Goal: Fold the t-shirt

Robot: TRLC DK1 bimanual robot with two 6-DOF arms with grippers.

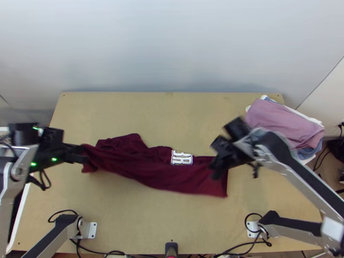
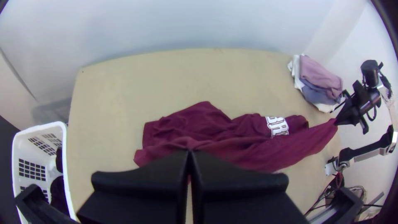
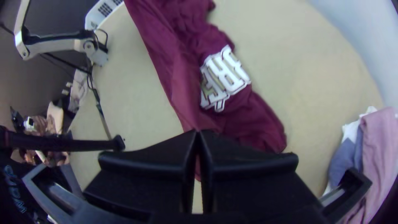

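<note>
The rumpled maroon t-shirt (image 1: 172,178) bears blocky letters (image 1: 182,158)

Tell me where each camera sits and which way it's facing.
Top view: fixed high over the near edge of the table, looking steeply down; left arm and right arm show.
Left wrist view: on the left arm, looking past the left pincer across the table towards the right pincer.
Right wrist view: on the right arm, looking past its own pincer along the t-shirt; the left arm's base shows.
Both wrist views share the t-shirt and folded pile.
</note>
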